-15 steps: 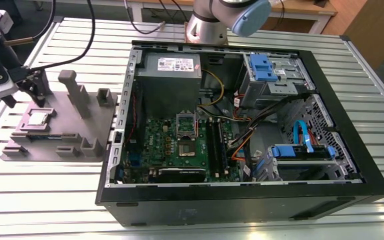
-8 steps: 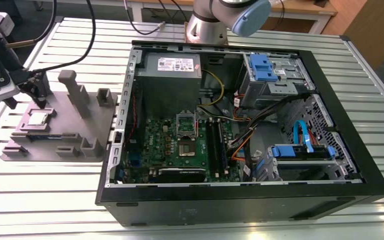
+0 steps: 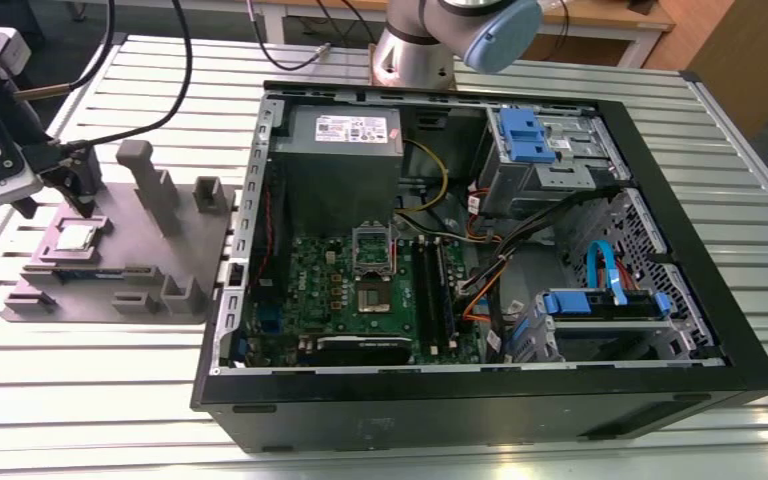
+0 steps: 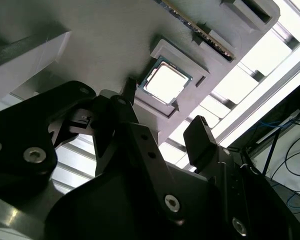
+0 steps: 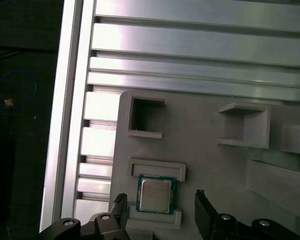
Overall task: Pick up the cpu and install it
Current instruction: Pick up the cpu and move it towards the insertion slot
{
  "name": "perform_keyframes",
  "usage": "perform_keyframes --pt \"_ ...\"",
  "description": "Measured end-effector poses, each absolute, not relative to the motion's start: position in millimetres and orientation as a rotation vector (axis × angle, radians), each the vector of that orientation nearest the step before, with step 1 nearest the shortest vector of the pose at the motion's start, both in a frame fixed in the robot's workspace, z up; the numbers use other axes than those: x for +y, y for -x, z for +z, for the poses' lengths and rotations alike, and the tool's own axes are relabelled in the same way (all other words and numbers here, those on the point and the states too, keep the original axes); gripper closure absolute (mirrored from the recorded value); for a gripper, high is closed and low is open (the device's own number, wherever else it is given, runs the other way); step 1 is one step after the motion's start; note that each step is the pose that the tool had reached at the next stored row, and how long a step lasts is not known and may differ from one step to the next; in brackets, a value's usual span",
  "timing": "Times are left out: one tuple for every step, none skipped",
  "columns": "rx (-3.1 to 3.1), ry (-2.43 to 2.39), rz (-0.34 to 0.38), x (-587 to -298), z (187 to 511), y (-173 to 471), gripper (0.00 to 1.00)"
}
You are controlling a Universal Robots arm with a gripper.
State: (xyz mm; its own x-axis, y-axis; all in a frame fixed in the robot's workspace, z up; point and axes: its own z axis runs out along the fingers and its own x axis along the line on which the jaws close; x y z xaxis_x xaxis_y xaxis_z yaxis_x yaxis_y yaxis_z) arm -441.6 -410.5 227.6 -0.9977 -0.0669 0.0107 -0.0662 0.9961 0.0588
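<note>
- In the exterior view, a grey holder (image 3: 157, 265) lies on the slatted metal worktop (image 3: 91, 380). The cpu (image 3: 75, 237) sits flat, silver top up, in a square recess at the holder's end farthest from the open computer case (image 3: 491, 400).
- The pincer (image 3: 80, 198) hangs over that same end of the holder, just above the cpu, with its black fingers pointing down. It is released and grasps nothing.
- The case stands just beside the holder, on the exterior view's right. Inside it lie the green motherboard (image 3: 344, 300) with its socket (image 3: 375, 268) and, further in, a grey power supply (image 3: 344, 130).
- In the second wrist view, the cpu (image 4: 166, 82) rests inside a raised square frame on the holder (image 4: 90, 45), its top bright with glare.
- The pincer (image 4: 165, 102) is spread wide here. One of its fingers (image 4: 200, 140) stands at each side of the frame, and the chip shows in the gap between them — unheld.
- In the first wrist view, the cpu (image 5: 155, 194) lies level in its frame, a thin green edge around the metal top.
- The pincer (image 5: 160, 197) straddles it, and the two black fingers (image 5: 205, 212) stand apart, one on either side of the frame.
- Square pockets (image 5: 146, 117) are moulded into the holder (image 5: 200, 160) beyond the chip, and the pale slats of the worktop (image 5: 190, 50) run past the holder's edge.
</note>
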Motion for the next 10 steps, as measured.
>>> perform_keyframes --pt "-3.126 -0.104 -0.091 -410.5 227.6 441.6 0.35" --pt "-3.126 -0.104 -0.092 -410.5 227.5 441.6 0.35" --pt "-3.126 -0.104 -0.092 -410.5 227.4 441.6 0.35" --pt "-3.126 -0.104 -0.092 -410.5 227.4 441.6 0.35" --pt "-3.126 -0.104 -0.093 -410.5 227.1 441.6 0.35" --pt "-3.126 -0.104 -0.095 -410.5 226.5 441.6 0.35" --pt "-3.126 -0.104 -0.098 -410.5 225.7 441.5 0.35" --pt "-3.126 -0.104 -0.099 -410.5 224.5 441.5 0.35" --pt "-3.126 -0.104 -0.099 -410.5 222.8 441.6 0.35" --pt "-3.126 -0.104 -0.099 -410.5 221.1 441.6 0.35"
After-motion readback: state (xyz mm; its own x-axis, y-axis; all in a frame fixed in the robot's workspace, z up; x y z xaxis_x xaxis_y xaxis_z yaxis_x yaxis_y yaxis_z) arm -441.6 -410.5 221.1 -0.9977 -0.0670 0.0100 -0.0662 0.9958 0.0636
